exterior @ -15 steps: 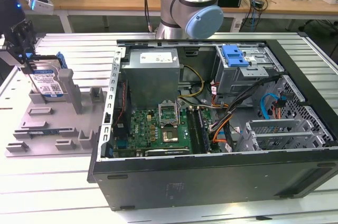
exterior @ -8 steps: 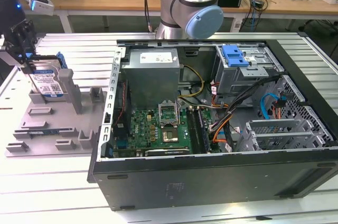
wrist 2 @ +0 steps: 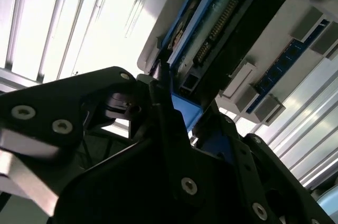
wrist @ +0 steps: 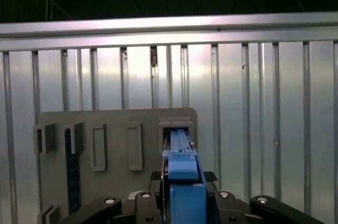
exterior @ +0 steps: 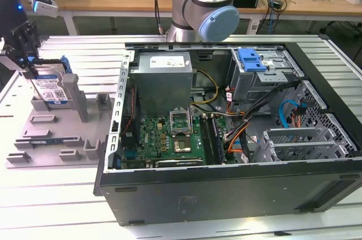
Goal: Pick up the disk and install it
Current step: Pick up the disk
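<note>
My claw (exterior: 27,65) is clenched on the upper edge of the flat silver disk (exterior: 50,88) in its blue plastic carrier frame. The disk stands upright in a slot of the grey plastic holder plate (exterior: 56,138) on the ribbed metal worktop (exterior: 51,206). I judge that a straight, untilted lift will keep the frame from binding in the slot.

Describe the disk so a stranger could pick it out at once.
Start at the open computer case and go to the exterior view's left, to the grey slotted tray. The disk stands on edge at the tray's far end, under the gripper. It is the tray's only silver slab, with a white-and-blue label and a blue frame.
</note>
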You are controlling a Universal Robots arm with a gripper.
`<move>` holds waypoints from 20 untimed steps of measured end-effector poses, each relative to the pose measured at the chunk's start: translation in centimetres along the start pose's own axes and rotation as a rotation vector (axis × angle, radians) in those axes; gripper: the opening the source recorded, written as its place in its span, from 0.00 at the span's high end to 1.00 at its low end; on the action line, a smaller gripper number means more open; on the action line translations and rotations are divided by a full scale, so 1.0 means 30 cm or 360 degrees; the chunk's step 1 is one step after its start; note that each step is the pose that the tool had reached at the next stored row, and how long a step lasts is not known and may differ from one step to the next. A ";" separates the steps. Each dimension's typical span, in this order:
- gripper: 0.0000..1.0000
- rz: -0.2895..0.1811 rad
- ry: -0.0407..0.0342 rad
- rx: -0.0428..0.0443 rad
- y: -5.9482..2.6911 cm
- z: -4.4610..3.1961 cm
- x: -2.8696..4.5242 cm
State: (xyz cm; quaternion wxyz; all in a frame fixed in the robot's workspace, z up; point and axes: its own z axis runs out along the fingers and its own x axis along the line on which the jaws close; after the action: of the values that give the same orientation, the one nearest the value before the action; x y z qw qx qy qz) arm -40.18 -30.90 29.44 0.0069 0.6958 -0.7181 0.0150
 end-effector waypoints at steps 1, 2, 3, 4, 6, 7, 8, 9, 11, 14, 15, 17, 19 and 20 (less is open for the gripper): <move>0.61 0.0003 0.0000 0.0000 0.000 0.000 0.000; 0.64 0.0009 0.0000 0.0000 0.000 0.001 0.000; 0.64 0.0013 0.0000 -0.0001 0.000 0.001 0.000; 0.64 0.0016 0.0000 -0.0001 0.000 0.002 0.000; 0.64 0.0022 0.0000 -0.0001 0.000 0.002 0.000; 0.64 0.0023 0.0000 -0.0001 0.000 0.003 0.000; 0.64 0.0023 0.0000 -0.0001 0.000 0.003 0.000; 0.64 0.0023 0.0000 -0.0001 0.000 0.003 0.000; 0.64 0.0023 0.0000 -0.0001 0.000 0.003 0.000; 0.64 0.0021 0.0000 0.0000 0.000 0.003 0.000; 0.64 0.0020 0.0000 0.0000 0.000 0.001 0.000; 0.64 0.0019 0.0000 0.0000 0.000 -0.002 0.001; 0.64 0.0018 0.0000 0.0000 0.000 -0.005 0.001; 0.64 0.0017 0.0000 0.0000 0.000 -0.008 0.001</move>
State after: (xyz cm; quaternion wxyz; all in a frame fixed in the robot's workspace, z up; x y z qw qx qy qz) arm -40.19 -30.91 29.67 0.0068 0.6920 -0.7217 0.0150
